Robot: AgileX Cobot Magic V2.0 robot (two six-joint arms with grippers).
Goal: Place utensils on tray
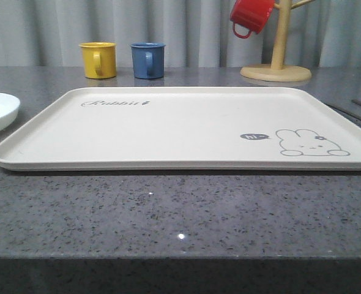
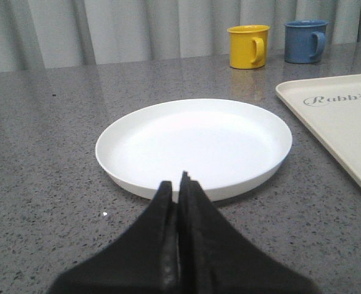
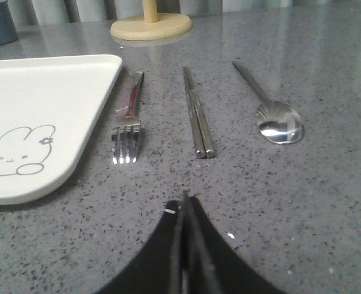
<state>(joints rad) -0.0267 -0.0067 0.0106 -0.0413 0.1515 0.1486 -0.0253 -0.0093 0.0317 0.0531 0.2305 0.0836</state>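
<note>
Tray [image 1: 186,131] lies bare at the middle of the grey bench [image 1: 180,214]. White plate [image 2: 194,146] sits left of it, directly ahead of the left gripper [image 2: 179,184], jaws closed, empty. Chopsticks [image 3: 197,116], fork [image 3: 127,119] and spoon [image 3: 272,110] lie right of the tray, long axes pointing away from the right gripper [image 3: 185,202], also closed, empty.

my front camera sits low at the near edge of the grey counter [image 1: 180,214], facing forward across the tray [image 1: 186,131] toward the curtain. my left wrist camera hangs close above the counter beside the tray's left edge, sharing its corner, the yellow mug [image 2: 249,46] and the blue mug [image 2: 305,41]. my right wrist camera looks low along the tray's right edge, sharing the rabbit drawing [image 3: 18,150].
</note>
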